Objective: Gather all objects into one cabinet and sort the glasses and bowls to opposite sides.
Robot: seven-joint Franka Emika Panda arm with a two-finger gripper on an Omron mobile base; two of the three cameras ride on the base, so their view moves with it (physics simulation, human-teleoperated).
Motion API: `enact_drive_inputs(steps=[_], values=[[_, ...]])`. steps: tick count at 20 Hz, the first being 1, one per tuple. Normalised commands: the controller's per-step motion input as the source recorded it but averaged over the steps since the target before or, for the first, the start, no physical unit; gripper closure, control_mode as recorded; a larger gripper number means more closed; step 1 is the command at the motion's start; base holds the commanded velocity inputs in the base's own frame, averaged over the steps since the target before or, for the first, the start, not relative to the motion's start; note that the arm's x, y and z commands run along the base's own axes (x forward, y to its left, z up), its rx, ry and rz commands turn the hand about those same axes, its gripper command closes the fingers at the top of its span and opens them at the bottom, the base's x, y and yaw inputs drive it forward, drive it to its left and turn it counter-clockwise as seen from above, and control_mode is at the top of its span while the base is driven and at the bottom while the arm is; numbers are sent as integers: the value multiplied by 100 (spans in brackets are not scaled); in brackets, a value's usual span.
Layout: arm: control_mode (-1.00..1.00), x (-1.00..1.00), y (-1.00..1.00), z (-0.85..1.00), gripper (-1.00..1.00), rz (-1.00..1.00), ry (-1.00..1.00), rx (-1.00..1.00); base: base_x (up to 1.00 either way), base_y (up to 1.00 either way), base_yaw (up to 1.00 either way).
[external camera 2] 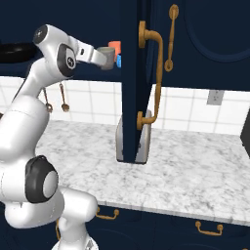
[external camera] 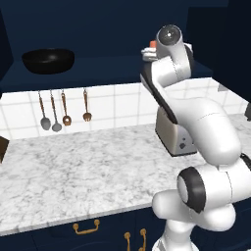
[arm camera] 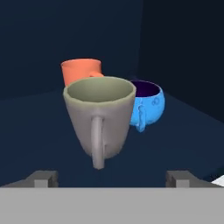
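Overhead, navy cabinet shelf point(external camera: 98, 66) above marble counter point(external camera: 88, 171)

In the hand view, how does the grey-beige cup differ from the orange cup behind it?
The grey-beige cup stands nearest the camera, in full view, handle facing it. The orange cup stands behind, partly hidden by the grey-beige one, its handle partly visible. Both stand upright on the cabinet shelf.

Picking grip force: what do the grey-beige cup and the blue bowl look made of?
Grey-beige cup: probably matte stoneware or ceramic, judging by its dull even surface and thick rim. Blue bowl: likely glazed ceramic, with a brighter, slightly shiny, lumpy outside and a dark inside.
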Motion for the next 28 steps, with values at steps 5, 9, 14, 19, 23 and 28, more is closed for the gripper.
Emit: enact_drive_inputs(steps=[5, 9, 14, 19, 23, 28], values=[[-100, -85, 19, 0, -100, 5, -1, 0, 0, 0, 0], [-100, -89, 1, 1, -100, 22, 0, 2, 0, 0, 0], [-100, -98, 17, 14, -100, 31, 3, 1, 0, 0, 0], [-100, -100, 41, 32, -100, 19, 7, 0, 0, 0, 0], [-100, -100, 23, 39, -100, 10, 8, 0, 0, 0, 0], [-100, -100, -7, 28, -100, 0, 6, 0, 0, 0, 0]])
